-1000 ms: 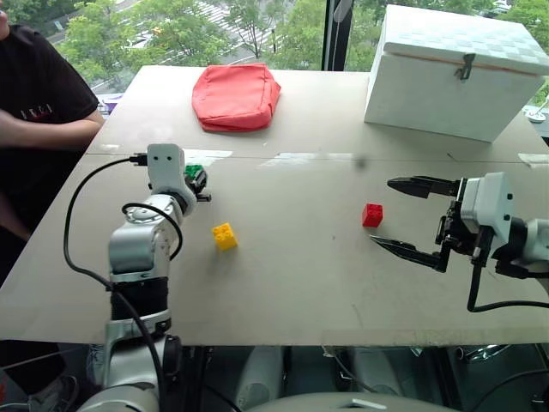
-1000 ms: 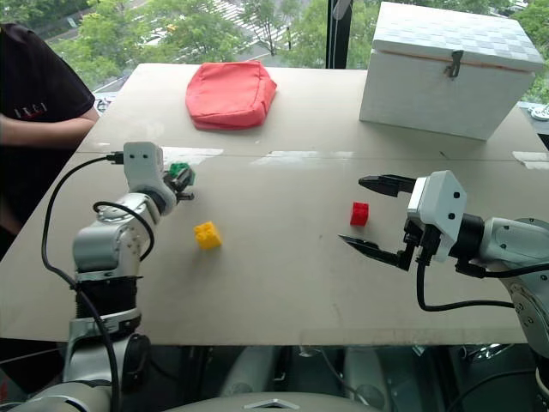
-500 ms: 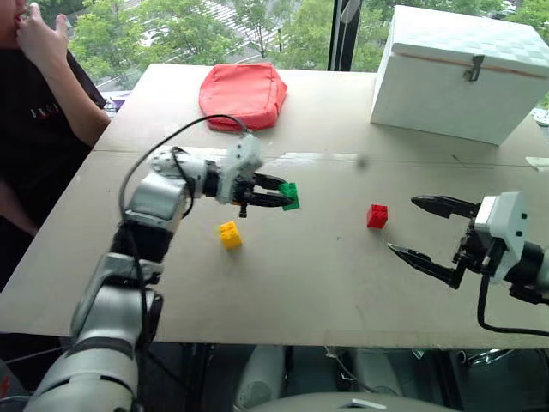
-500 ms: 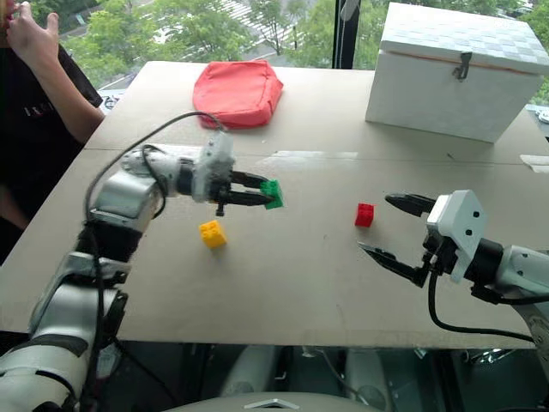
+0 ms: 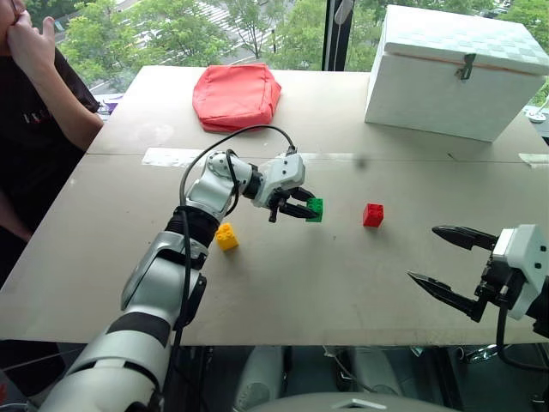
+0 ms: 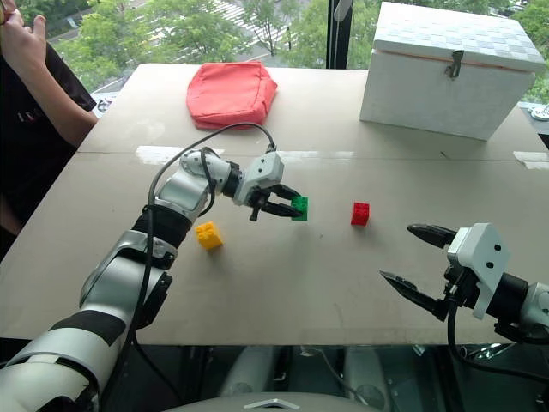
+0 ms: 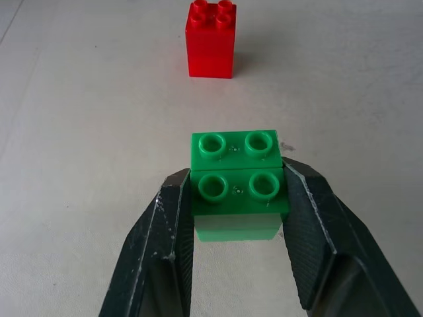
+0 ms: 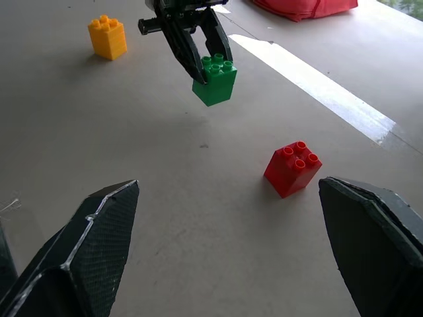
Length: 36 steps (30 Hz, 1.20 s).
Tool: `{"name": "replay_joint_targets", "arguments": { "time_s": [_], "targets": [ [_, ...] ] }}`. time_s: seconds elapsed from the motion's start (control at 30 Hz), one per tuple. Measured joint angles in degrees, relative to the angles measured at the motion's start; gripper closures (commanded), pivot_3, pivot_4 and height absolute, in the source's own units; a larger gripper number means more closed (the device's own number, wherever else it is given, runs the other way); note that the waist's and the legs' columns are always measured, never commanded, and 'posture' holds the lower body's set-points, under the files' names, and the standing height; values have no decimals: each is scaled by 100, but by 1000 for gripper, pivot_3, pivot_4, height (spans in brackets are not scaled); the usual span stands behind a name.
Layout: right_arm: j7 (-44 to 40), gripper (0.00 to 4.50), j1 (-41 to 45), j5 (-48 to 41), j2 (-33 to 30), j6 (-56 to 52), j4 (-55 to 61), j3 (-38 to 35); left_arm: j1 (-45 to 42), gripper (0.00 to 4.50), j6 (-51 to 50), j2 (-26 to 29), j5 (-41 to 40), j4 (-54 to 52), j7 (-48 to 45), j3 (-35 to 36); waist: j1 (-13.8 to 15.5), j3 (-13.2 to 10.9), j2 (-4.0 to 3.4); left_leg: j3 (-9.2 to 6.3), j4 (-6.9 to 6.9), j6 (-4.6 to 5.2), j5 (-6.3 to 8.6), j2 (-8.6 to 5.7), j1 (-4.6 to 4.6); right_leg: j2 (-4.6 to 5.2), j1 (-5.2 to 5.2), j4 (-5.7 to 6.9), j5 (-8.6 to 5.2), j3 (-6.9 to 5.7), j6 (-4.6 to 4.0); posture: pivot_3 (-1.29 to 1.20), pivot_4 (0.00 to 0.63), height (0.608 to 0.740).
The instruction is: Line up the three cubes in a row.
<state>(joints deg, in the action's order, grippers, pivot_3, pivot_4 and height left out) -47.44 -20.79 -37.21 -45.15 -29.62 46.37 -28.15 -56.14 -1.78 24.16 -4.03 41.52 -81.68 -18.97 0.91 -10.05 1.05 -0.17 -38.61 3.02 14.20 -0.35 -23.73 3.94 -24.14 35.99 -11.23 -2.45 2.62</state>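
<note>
One green cube [image 5: 315, 209] — pinched by left claw [image 5: 305, 204] — now nears red cube [image 5: 372, 215]; right claw [image 5: 448, 263] spread.

left hand [image 5: 306, 209] grips green cube [image 5: 315, 209] | red cube [image 5: 372, 215] beside

The green brick [image 7: 236, 185], red brick [image 7: 211, 38] and yellow brick [image 5: 226, 236] look like shiny, smooth plastic with round bumps. The table [image 5: 283, 283] looks dull. The red pouch [image 5: 236, 94] looks like soft cloth.

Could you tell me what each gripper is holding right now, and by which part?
The left gripper holds the green cube, its fingers clamped on two opposite side faces, studs up. The right gripper stands open and holds nothing.
</note>
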Motion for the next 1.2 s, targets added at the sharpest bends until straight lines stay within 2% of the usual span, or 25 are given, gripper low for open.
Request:
{"name": "replay_joint_targets", "arguments": {
  "time_s": [0.37, 0.93, 1.0, 1.03, 1.13, 1.17, 1.2],
  "targets": [
    [-101, 0, -291, -50, 11, 111, 45, -232, -438, 3251, 895, -359, 290, 1230, -74, 44, 9, 0, 1, 1, -6, 1, 1, -1, -1, 1, 2, 0, 3, -1, 2, 0, 150, 740],
    [159, 0, -346, -230, -23, -59, 435, -389, -777, 3251, 1497, -768, 669, 2174, 249, 118, 10, 0, 1, 0, -13, 4, 3, -1, -3, 1, 3, 2, 10, -1, 2, 0, 150, 740],
    [186, 0, -345, -251, -23, -101, 459, -389, -841, 2196, 1513, -774, 714, 2227, 319, 135, 9, 0, 1, 1, -14, 5, 3, -1, -2, 1, 4, 2, 10, 0, 4, 0, 150, 740],
    [200, 0, -345, -252, -23, -113, 459, -390, -853, 1841, 1513, -780, 718, 2240, 317, 159, 9, 0, 1, 1, -15, 5, 3, -1, -2, 1, 5, 2, 10, 0, 3, 0, 150, 740],
    [280, 0, -328, -257, -23, -143, 469, -389, -867, 367, 1512, -822, 726, 2297, 319, 222, 9, 0, 1, 1, -16, 5, 3, -1, -2, 1, 5, 2, 11, 0, 4, 0, 150, 740],
    [296, 0, -317, -268, -23, -146, 488, -389, -867, 79, 1512, -821, 728, 2299, 320, 246, 8, 0, 1, 1, -16, 5, 3, -1, -2, 1, 5, 2, 11, 0, 4, 0, 150, 740],
    [304, 0, -302, -280, -24, -148, 503, -389, -867, 79, 1512, -816, 728, 2296, 314, 269, 8, 0, 1, 1, -16, 5, 3, -1, -2, 1, 5, 2, 11, -1, 4, 0, 150, 740]
  ]
}}
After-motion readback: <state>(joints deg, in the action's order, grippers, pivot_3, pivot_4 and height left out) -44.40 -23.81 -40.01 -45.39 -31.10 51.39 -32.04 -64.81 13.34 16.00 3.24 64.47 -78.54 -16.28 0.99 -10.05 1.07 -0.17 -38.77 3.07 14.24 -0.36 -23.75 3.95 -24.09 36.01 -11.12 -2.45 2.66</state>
